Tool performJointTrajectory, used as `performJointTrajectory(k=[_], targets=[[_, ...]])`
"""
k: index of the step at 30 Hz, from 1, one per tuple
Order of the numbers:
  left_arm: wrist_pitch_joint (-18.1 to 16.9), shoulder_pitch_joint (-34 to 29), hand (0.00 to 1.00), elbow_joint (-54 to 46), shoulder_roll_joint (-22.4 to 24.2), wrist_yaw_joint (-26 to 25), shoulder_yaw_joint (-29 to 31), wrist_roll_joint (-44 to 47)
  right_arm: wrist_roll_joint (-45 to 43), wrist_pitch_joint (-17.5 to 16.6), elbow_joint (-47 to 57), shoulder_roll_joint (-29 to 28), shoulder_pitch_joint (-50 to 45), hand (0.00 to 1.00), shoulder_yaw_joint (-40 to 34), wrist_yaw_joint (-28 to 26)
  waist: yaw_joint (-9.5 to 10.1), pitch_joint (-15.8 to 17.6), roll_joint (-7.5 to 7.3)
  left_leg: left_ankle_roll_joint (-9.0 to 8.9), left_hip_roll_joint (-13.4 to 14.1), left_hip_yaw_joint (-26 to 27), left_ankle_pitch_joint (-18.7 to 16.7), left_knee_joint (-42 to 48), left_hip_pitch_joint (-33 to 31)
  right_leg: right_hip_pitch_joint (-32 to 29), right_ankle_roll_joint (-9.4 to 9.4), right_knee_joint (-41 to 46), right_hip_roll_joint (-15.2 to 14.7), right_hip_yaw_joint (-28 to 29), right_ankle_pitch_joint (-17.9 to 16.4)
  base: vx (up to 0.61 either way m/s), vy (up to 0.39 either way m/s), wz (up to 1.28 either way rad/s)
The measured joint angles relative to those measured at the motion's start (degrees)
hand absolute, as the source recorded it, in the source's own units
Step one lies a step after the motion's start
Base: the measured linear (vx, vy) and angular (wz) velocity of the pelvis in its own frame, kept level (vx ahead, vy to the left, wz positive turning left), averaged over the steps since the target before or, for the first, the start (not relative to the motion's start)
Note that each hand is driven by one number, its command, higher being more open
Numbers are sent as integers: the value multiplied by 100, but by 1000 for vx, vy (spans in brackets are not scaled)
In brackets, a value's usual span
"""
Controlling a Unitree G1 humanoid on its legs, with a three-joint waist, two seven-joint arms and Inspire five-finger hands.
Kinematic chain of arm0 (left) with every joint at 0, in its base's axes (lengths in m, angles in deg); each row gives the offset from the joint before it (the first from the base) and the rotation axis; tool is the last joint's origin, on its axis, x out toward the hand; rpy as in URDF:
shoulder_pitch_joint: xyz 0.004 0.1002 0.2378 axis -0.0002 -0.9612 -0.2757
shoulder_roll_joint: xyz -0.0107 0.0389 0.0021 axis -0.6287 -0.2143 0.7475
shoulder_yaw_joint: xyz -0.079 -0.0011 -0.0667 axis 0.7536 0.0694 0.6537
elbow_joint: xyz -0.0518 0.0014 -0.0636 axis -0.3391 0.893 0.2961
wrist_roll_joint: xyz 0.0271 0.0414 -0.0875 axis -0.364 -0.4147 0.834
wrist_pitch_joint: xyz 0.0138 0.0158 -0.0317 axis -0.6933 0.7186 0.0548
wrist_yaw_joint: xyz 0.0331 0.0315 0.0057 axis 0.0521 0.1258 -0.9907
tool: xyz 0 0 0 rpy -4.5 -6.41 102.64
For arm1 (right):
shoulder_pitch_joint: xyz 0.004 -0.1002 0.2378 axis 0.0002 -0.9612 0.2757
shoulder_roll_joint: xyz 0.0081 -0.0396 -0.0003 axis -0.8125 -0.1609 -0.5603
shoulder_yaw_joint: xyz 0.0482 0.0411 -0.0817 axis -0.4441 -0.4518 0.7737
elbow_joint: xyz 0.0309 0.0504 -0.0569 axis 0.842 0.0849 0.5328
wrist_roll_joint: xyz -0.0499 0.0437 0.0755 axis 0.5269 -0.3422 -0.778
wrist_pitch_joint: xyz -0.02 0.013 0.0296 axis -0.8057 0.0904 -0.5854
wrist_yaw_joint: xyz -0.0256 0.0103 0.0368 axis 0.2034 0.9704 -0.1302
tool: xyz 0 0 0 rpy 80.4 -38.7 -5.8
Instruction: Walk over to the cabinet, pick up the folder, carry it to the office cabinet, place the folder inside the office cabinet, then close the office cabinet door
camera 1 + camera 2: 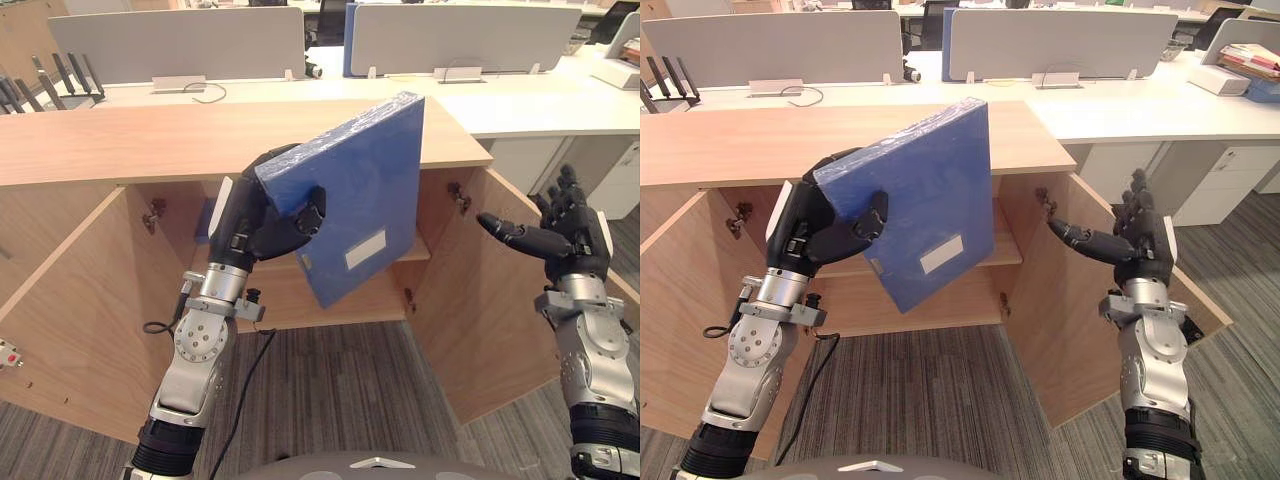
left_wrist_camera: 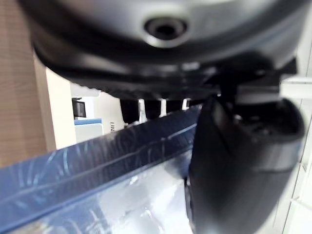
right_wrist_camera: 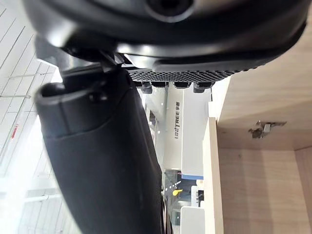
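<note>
A blue folder (image 1: 365, 190) with a white label is held tilted in front of the open wooden office cabinet (image 1: 230, 140). My left hand (image 1: 262, 222) is shut on the folder's upper left corner, thumb across its front; the left wrist view shows the thumb (image 2: 243, 161) pressed on the blue cover (image 2: 97, 195). The folder hangs before the cabinet's opening, above its inner shelf (image 1: 1005, 255). My right hand (image 1: 560, 235) is raised beside the right cabinet door (image 1: 480, 300), fingers straight, holding nothing.
Both cabinet doors stand swung outward, the left door (image 1: 60, 310) and the right one flanking the opening. White desks with grey partition screens (image 1: 180, 45) lie behind the cabinet. Grey carpet (image 1: 330, 390) covers the floor in front.
</note>
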Motion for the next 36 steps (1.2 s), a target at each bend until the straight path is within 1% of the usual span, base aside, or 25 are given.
performJointTrajectory(k=[5,8,12,19,25,27,29,31,32,34,35,36], targets=[[-3,28,0,0,-8,139,-168,16,-276,-2,53,11,286,100,374,-316,24,-8,11,6,-1,-1,8,1,-52,-54,2,3,0,-1,11,0,0,0],[-3,69,0,0,-5,166,-288,16,-281,-2,68,11,445,100,680,-514,25,-9,12,7,-2,-3,10,2,-51,-51,3,5,0,-3,14,0,0,0],[-8,284,0,1,20,174,-410,15,-543,1,72,12,569,100,968,-726,47,-16,24,9,-4,-20,20,0,-51,-44,3,12,0,-21,13,0,0,0],[-16,425,0,43,25,127,-438,14,-654,2,68,12,847,100,1238,-863,21,-28,42,12,3,-45,59,-6,-53,-40,-3,12,0,-48,17,0,0,0],[-23,707,0,391,11,115,-595,54,-664,19,-47,70,1173,100,1570,-1103,19,-32,48,22,11,-55,87,-17,-62,-11,-10,-82,4,-54,75,0,0,0],[-23,717,0,402,-1,144,-616,273,-673,23,-195,155,1344,100,1701,-1186,20,-33,49,27,11,-50,91,-17,-72,33,-3,-184,4,-52,147,0,0,0],[-21,719,0,418,-109,270,-644,746,-786,30,-367,279,1558,100,1887,-1290,25,-33,49,28,12,-50,98,-14,-83,41,-3,-210,8,-48,174,0,0,0],[-21,758,0,432,-330,411,-633,1420,-898,31,-449,325,1728,100,2032,-1361,43,-33,49,26,18,-50,103,-8,-82,43,-9,-214,15,-45,182,0,0,0],[-20,794,0,454,-389,443,-633,1607,-904,29,-511,328,1794,100,2073,-1395,43,-34,48,26,20,-50,105,-7,-82,44,-12,-220,17,-43,189,0,0,0],[-13,993,0,620,-590,689,-642,2441,-1175,28,-791,344,2046,100,2224,-1508,83,-35,46,26,25,-43,114,-6,-83,84,-22,-310,24,-39,252,-15,-1,-1],[-12,1017,0,647,-634,708,-648,2576,-1232,26,-824,345,2099,100,2261,-1527,88,-36,46,26,26,-41,115,-7,-83,92,-19,-327,25,-38,264,0,0,0],[-7,1057,0,700,-721,805,-657,2938,-1343,19,-882,359,2190,100,2347,-1560,92,-37,43,26,27,-42,117,-8,-83,121,-19,-377,26,-42,292,0,0,0]])
